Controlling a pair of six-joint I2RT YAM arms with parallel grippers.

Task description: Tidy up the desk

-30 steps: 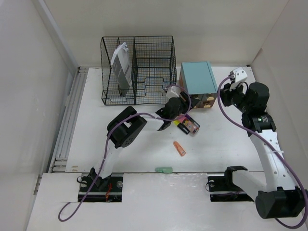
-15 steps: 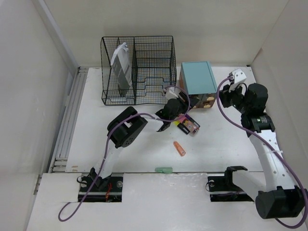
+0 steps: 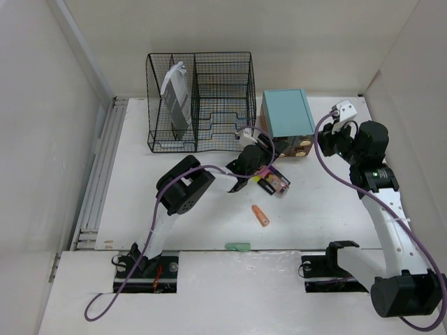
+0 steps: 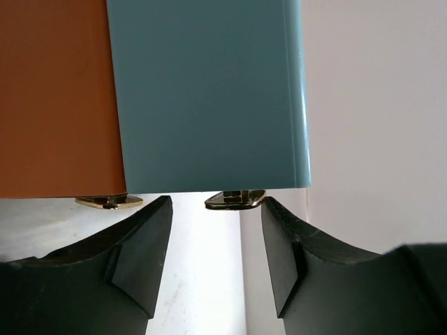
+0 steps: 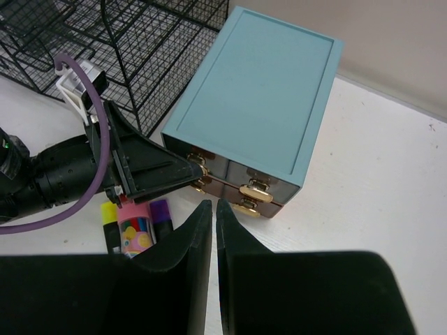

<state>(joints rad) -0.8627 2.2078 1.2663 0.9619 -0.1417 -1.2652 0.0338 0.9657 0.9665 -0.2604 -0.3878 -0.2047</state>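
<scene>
The desk (image 3: 174,202) is a large white tabletop. A teal-topped drawer box (image 3: 286,115) with gold handles stands at the back centre. My left gripper (image 3: 267,150) is open at the box's front. In the left wrist view the left gripper (image 4: 216,234) has its fingers either side of one gold handle (image 4: 235,199), just short of it and not touching. My right gripper (image 3: 330,139) hovers to the right of the box. In the right wrist view the right gripper (image 5: 213,208) is shut and empty, above the desk in front of the box (image 5: 258,98).
A black wire rack (image 3: 199,101) holding a grey pouch (image 3: 176,98) stands at the back left. A pack of markers (image 3: 272,181) lies in front of the box, also in the right wrist view (image 5: 133,230). An orange piece (image 3: 260,215) and a green piece (image 3: 237,246) lie nearer.
My left gripper has stayed at the drawer box's front. The right wrist has stayed in place. Nothing was taken hold of.
</scene>
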